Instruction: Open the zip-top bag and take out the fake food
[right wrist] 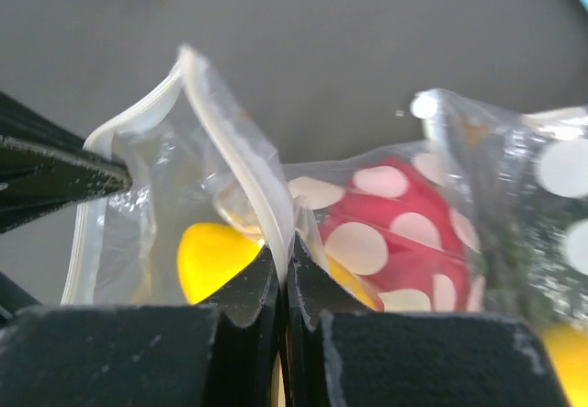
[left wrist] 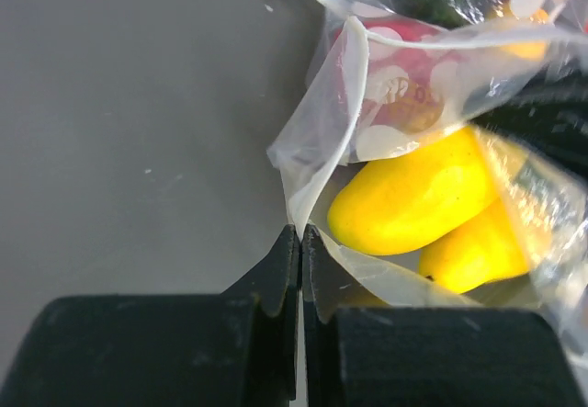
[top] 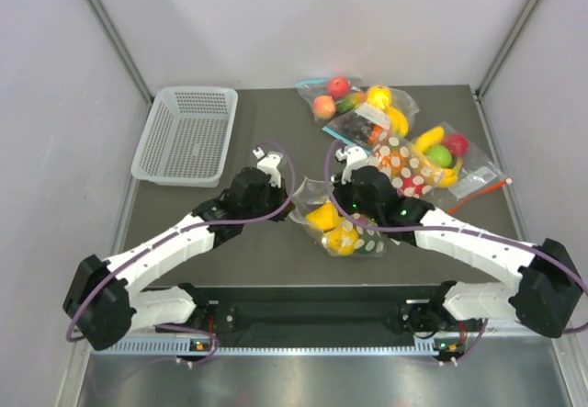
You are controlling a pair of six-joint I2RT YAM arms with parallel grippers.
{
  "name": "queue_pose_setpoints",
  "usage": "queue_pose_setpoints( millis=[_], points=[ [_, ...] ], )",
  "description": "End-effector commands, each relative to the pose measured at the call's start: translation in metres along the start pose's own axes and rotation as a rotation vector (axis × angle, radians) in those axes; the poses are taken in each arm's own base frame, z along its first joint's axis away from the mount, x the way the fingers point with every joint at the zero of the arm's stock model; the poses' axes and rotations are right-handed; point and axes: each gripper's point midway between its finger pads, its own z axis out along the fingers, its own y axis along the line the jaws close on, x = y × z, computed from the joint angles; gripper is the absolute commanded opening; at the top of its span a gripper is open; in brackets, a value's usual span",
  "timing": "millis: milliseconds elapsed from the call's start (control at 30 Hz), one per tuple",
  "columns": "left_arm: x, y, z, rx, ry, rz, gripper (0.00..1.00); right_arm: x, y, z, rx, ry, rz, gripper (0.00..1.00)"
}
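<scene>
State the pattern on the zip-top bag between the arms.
White polka dots on clear plastic; the zip-top bag shows it best in the right wrist view.

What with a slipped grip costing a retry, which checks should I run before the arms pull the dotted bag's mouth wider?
1. Left fingers shut on the edge of the zip-top bag: ok.
2. Right fingers shut on the opposite zip lip: ok.
3. Lips parted between the two grips: ok, a gap shows in the right wrist view.
4. Zip open along its whole length: cannot tell.
5. Fake food inside the bag: ok, yellow pieces show through the film.
6. Neighbouring dotted bag clear of the pull path: cannot tell.
</scene>
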Motion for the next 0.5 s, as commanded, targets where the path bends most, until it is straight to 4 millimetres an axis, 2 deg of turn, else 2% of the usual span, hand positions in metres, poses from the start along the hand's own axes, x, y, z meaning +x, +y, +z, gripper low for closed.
queue_pose_setpoints(
  millis=[0,33,67,100,200,300,333,400,467],
  points=[
    [0.012,0.028,-0.008,-0.116,0.034,-0.035,0.0,-0.018,0.031,0.01,-0.075,-0.079,0.041,0.0],
    [0.016,0.032,-0.006,-0.124,0.049,-0.041,0.0,-0.013,0.033,0.012,-0.08,-0.066,0.055,0.0],
    [0.021,0.037,-0.005,-0.139,0.065,-0.053,0.0,-0.018,0.04,0.014,-0.104,-0.088,0.066,0.0],
    [0.029,0.042,-0.001,-0.154,0.087,-0.055,0.0,-0.01,0.045,0.019,-0.109,-0.067,0.065,0.0],
    [0.033,0.05,0.002,-0.178,0.094,-0.062,0.0,-0.003,0.057,0.026,-0.13,-0.054,0.068,0.0],
    [0.024,0.069,0.0,-0.246,0.071,-0.066,0.0,-0.006,0.06,0.03,-0.126,-0.068,0.078,0.0],
    [0.019,0.084,-0.001,-0.281,0.063,-0.078,0.0,-0.01,0.06,0.029,-0.122,-0.08,0.08,0.0],
    [0.014,0.09,-0.004,-0.282,0.066,-0.091,0.0,-0.02,0.059,0.026,-0.112,-0.105,0.077,0.0],
    [0.007,0.084,-0.006,-0.252,0.06,-0.063,0.01,-0.024,0.056,0.022,-0.098,-0.114,0.071,0.0]
  ],
)
